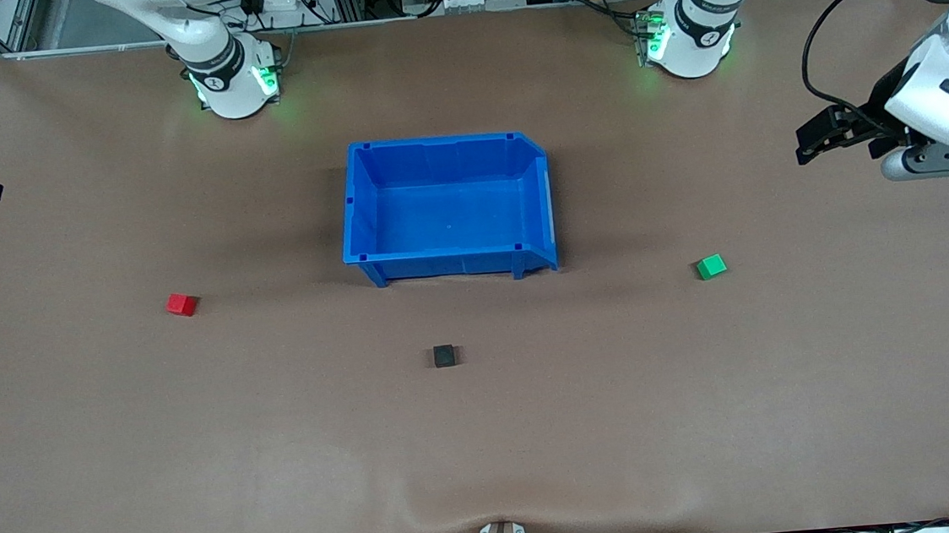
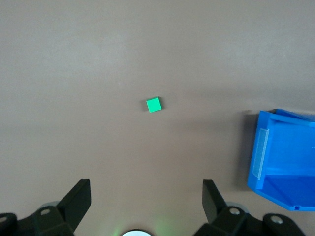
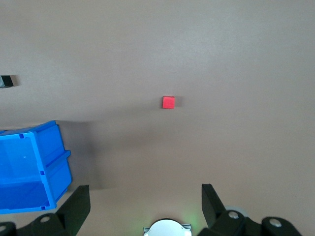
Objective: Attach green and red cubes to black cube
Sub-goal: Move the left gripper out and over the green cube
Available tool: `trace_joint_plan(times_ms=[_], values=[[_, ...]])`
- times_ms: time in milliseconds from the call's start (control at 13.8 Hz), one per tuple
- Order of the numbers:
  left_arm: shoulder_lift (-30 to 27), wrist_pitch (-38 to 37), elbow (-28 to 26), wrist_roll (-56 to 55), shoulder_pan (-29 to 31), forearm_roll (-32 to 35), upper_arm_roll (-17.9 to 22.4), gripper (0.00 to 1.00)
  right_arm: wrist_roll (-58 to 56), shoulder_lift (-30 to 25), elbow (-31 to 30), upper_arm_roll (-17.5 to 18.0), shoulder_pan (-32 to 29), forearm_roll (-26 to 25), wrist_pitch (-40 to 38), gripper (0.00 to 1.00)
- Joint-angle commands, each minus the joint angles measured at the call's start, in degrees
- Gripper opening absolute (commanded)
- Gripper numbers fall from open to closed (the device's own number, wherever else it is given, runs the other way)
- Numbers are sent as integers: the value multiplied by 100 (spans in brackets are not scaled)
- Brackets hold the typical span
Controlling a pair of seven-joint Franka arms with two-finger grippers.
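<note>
Front view shows both open, empty grippers high up, the left gripper [image 1: 808, 147] over the table's left-arm end and the right gripper [image 3: 142, 209] not yet over the red cube [image 1: 181, 304], so the tiny, scattered green cube [image 1: 711, 266] and black cube [image 1: 444, 355] could easily skid if a descent lands off-centre.

I see even, bright overhead light, soft shadows beside the blue bin [image 1: 446, 209], and no glare or blur.

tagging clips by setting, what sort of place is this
Most likely a robotics lab: two arm bases bolted to a brown-covered table, aluminium framing and loose cables along its edge, and only test props out, a blue bin and small coloured cubes.
</note>
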Motion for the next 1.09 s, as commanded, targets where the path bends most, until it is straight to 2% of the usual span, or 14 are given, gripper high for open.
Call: trace_joint_plan(times_ms=[0,1016], values=[[114,-128,152,47,31,91,-5,100,-4,26,72,49,-89,15,-56,100],[351,-128,152,443,260,82,40,100,-4,70,72,41,-89,6,-56,100]])
